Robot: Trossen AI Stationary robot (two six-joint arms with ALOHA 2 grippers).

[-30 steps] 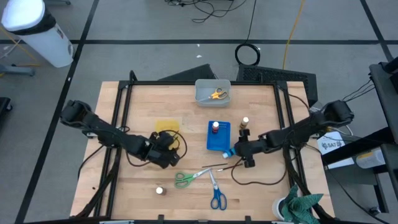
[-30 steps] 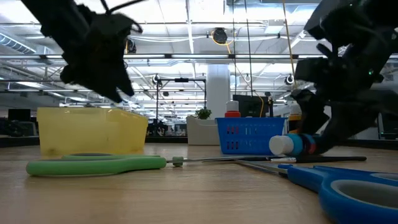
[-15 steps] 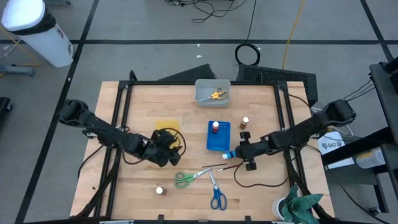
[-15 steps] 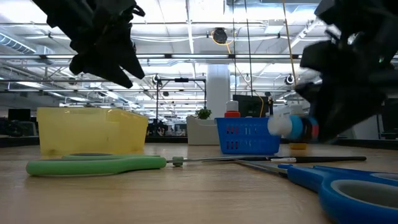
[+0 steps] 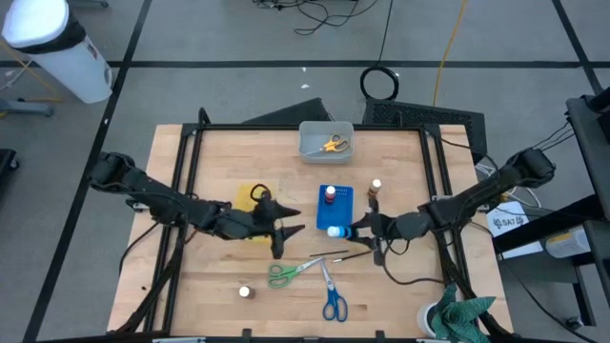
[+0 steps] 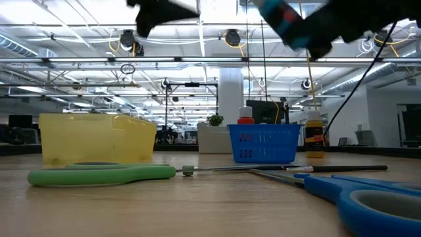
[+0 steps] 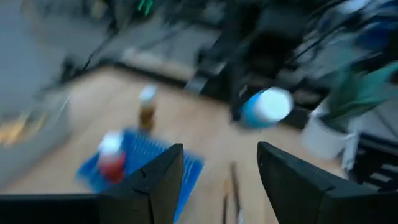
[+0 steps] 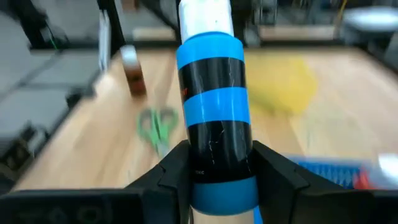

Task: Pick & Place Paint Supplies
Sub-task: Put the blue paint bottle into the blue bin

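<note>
Right now my right gripper has its fingers clamped on the blue bottle, white cap leading, held in the air just over the near edge of the blue tray. A white-capped red bottle stands in that tray, and a brown bottle stands on the bench just beside it. My left gripper hangs beside the yellow tray, its fingers spread apart and holding nothing. Nearer me on the bench lie green scissors and blue scissors, with a thin brush between them and the blue tray, and a white-topped bottle well apart on the left side. Yellow scissors sit in the grey bin at the far edge. Beyond the bench I see a long room with ceiling lights.
</note>
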